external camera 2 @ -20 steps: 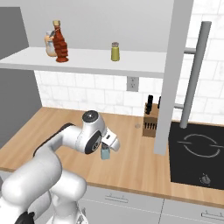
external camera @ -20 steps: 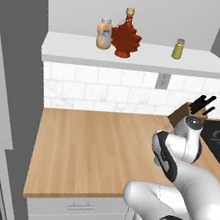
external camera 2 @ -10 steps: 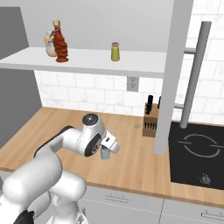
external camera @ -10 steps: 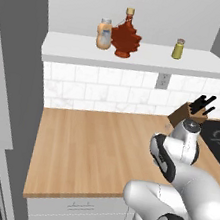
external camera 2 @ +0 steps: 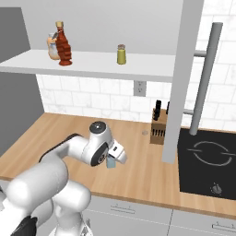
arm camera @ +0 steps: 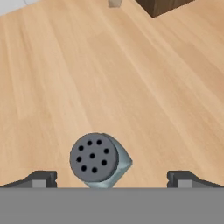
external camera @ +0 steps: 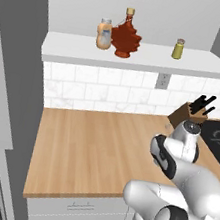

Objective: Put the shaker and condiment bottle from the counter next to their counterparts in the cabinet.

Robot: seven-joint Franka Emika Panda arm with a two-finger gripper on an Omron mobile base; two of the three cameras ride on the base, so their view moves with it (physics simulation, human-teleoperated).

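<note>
A white robot arm reached over a light-brown wooden counter [external camera 2: 138, 173] in a rendered kitchen. In the hand view, the gripper [arm camera: 111, 178] hung directly above the shaker [arm camera: 98, 160], whose dark grey perforated cap filled the lower centre of the frame; the two dark fingertips [arm camera: 41, 178] stood wide apart at the bottom left and bottom right, released, with the shaker between them and untouched. In the right base view, the pale blue-grey shaker [external camera 2: 110, 162] peeked out just below the hand, near the middle of the frame, standing on the counter. In the upper left of that view, the white-grey cabinet [external camera 2: 92, 69] shelf carried the dark red condiment bottle [external camera 2: 64, 45], just beside the orange bottle [external camera 2: 52, 47], with the yellow-olive shaker [external camera 2: 121, 54] apart to the right. In the left base view, a wooden knife block [external camera: 190, 114] sat at the right, against the white tiled wall.
</note>
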